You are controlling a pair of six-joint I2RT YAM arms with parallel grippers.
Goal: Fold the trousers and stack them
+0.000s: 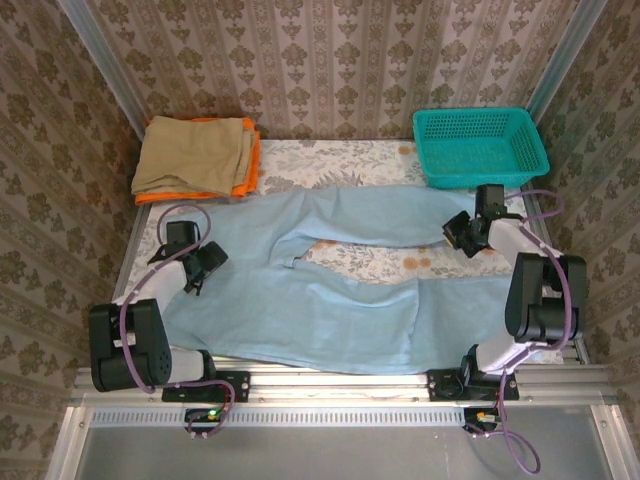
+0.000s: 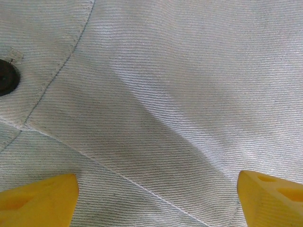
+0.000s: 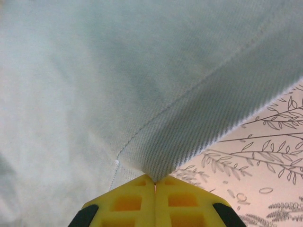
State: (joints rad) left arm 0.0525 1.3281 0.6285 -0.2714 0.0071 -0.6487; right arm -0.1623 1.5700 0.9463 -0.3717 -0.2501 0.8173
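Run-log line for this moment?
right gripper: jaws shut on far leg's end of pale light-blue soft-cloth trousers | left gripper: jaws open over waist | fold: not started

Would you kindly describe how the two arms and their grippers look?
The left arm and right arm have black joint housings, pale grey links and looping purple cables. The left gripper and right gripper carry yellow wedge-shaped fingers with recessed pockets.

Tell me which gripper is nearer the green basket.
Right. The right gripper sits just in front of the basket, shut on the trousers at a leg end. The left gripper is open over the waist, across the table near the folded cloths.
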